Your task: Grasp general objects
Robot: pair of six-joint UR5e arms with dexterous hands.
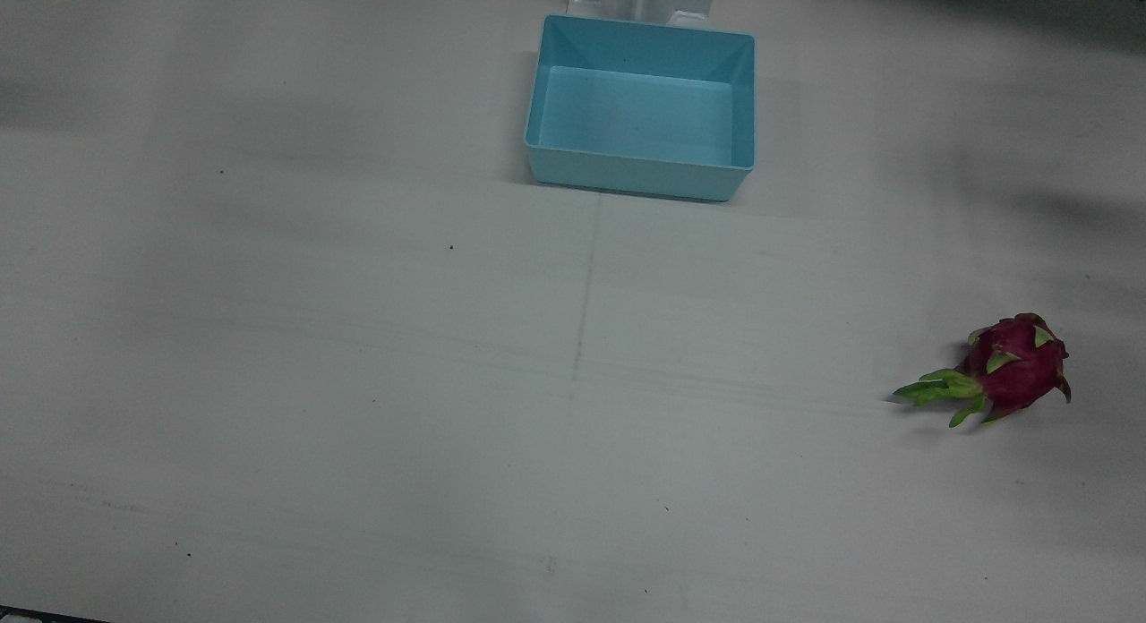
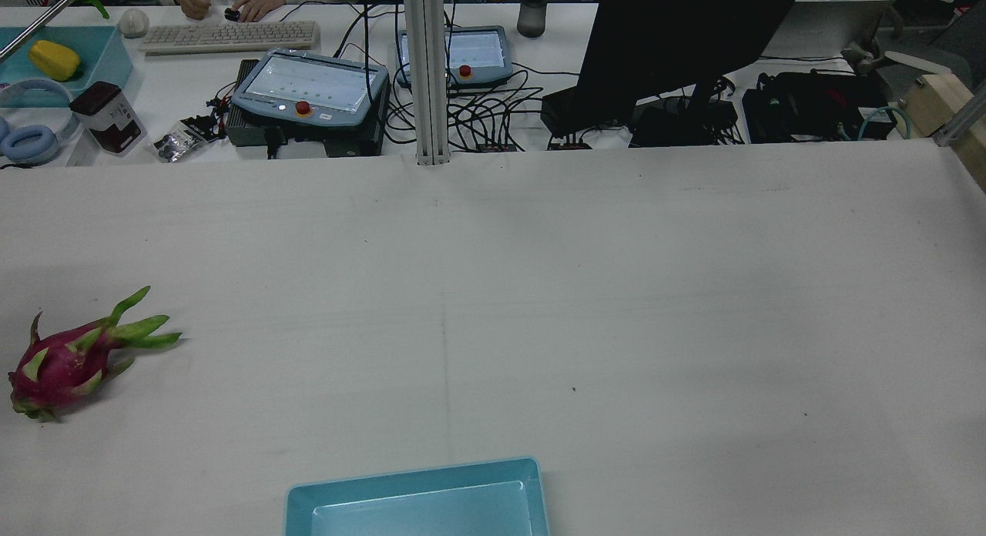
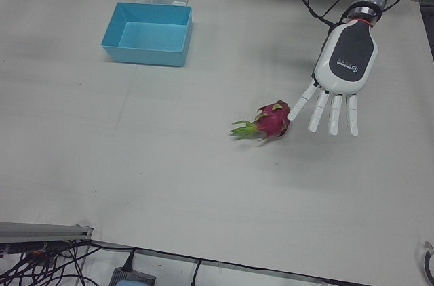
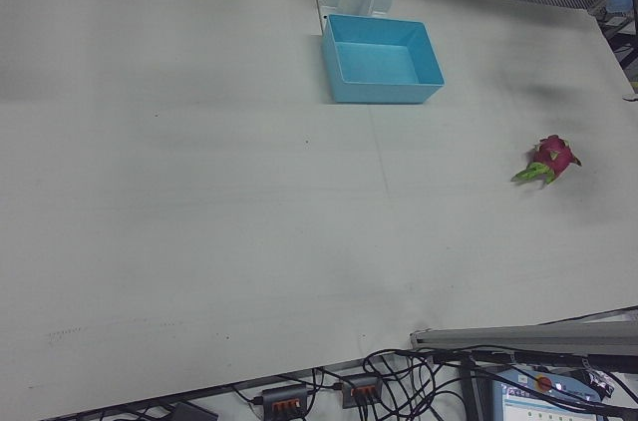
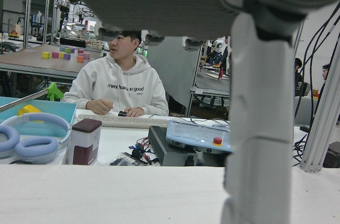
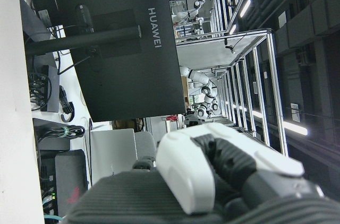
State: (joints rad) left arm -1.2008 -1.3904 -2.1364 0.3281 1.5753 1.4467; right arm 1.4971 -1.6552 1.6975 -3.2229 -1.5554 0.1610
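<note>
The left hand (image 3: 342, 76) hangs with fingers spread and empty just beside the dragon fruit (image 3: 270, 120), which lies near the bench's left edge, leafy tip pointing toward the centre; the right hand is empty, but whether it is open or closed cannot be told.

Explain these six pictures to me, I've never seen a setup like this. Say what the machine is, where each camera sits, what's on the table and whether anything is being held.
This is a two-armed robot whose arms end in many-fingered hands. Four fixed cameras watch a white table: one almost straight overhead, one behind the robot, two from the operators' side. Two more ride on the hands and mostly show the room. On the table lie a dragon fruit and an empty blue bin. The left hand hangs open beside the fruit, fingers spread and pointing nearly level; whether a fingertip touches it is unclear. Nothing is held. The right hand shows only in its own camera, empty, but whether it is open or closed cannot be told.
</note>
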